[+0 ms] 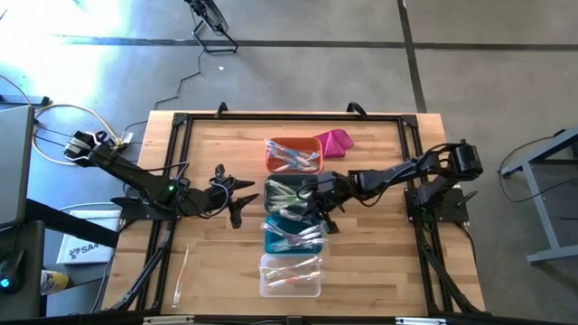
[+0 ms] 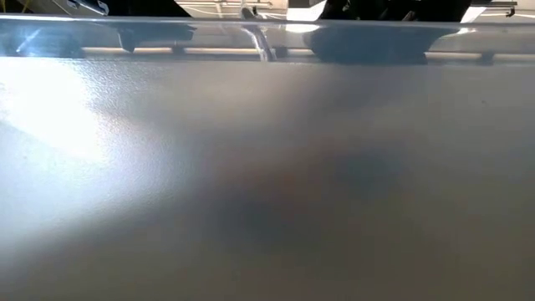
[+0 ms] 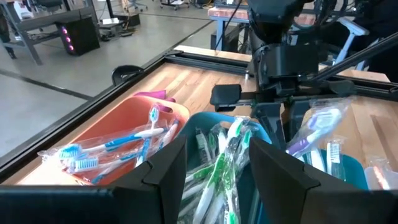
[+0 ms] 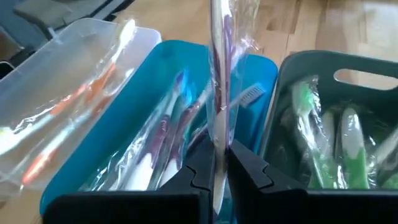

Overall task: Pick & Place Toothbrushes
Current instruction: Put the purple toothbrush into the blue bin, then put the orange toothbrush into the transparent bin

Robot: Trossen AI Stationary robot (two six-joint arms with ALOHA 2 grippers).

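While the wrapped purple toothbrush hangs upright above the teal bin, it is clamped near its lower end between the two fingers of the right pincer, which are clenched on it. I judge it is carried this way so that it can drop lengthwise among the other purple-tinted brushes already lying in that bin. In the left wrist view the same brush shows with its bristle head uppermost, hanging from the right arm over the row of bins.

From above, four bins stand in a column at the centre of the worktop: the orange bin at 12 o'clock holds blue brushes, the grey bin below it holds green ones, then comes the teal bin, and the clear bin at 6 o'clock holds orange-tinted ones. So the sorting seems to go by colour. The right pincer reaches in from 3 o'clock, over the border of the grey and teal bins.

The left pincer waits at 9 o'clock of the grey bin, its fingers spread wide and released, holding nothing. One loose toothbrush lies well apart, toward 7 o'clock of the worktop. A magenta cloth rests just beside the orange bin, at 2 o'clock.
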